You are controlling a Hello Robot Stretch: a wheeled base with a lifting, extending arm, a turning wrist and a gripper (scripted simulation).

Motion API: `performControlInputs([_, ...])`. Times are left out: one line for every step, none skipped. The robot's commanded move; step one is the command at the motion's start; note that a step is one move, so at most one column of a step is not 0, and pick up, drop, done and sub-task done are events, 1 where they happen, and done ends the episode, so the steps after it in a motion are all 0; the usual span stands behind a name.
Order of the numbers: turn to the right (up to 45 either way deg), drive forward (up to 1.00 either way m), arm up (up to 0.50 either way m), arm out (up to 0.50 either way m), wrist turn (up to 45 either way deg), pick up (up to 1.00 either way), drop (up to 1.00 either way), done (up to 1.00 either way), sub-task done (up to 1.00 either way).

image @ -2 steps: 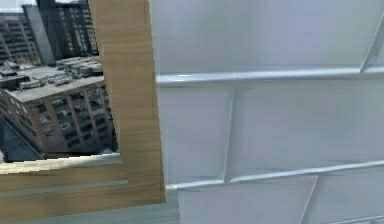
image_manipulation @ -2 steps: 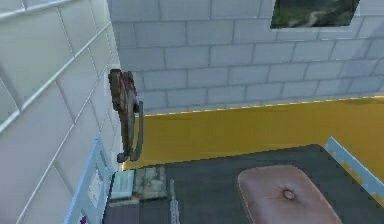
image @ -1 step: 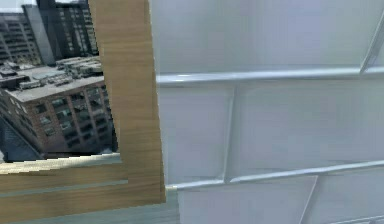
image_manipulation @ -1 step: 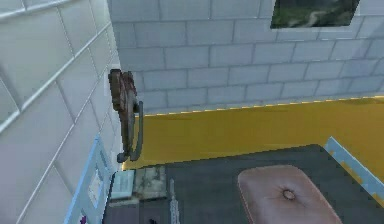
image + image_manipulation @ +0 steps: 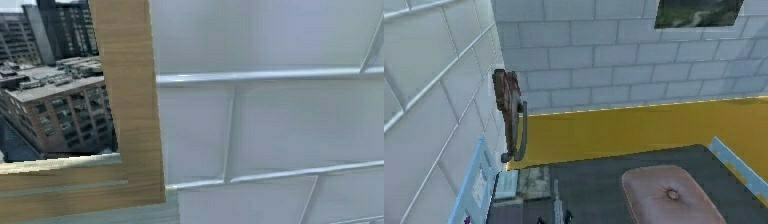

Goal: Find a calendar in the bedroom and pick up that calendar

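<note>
The likeliest calendar is a small pale sheet (image 5: 506, 184) low at the arm side view's left. It lies flat on a dark surface next to a blue-edged panel (image 5: 477, 185) — too small to be sure of.

Just beside it, a thin dark shape at the bottom edge looks like the gripper (image 5: 557, 205). Clutter lies behind it on the dark surface (image 5: 599, 175), so I cannot tell whether it holds anything.

Above hangs a brown bag (image 5: 509, 105), slung from the wall. Farther right lies a pink cushion (image 5: 674, 195) before a yellow band (image 5: 634, 125), with a picture (image 5: 699, 12) higher up.

Ahead, a wood frame (image 5: 135, 110) around a city scene (image 5: 55, 90) and white bricks (image 5: 270, 120) stand close — the robot seems drawn up to a corner, so a sideways reach is likely the step in hand.
</note>
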Motion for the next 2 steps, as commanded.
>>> performControlInputs([0.0,0.0,-0.3,0.0,0.0,0.0,0.0,0.0,0.0])
performControlInputs([0.0,0.0,0.0,0.0,0.0,1.0,0.0,0.0,0.0])
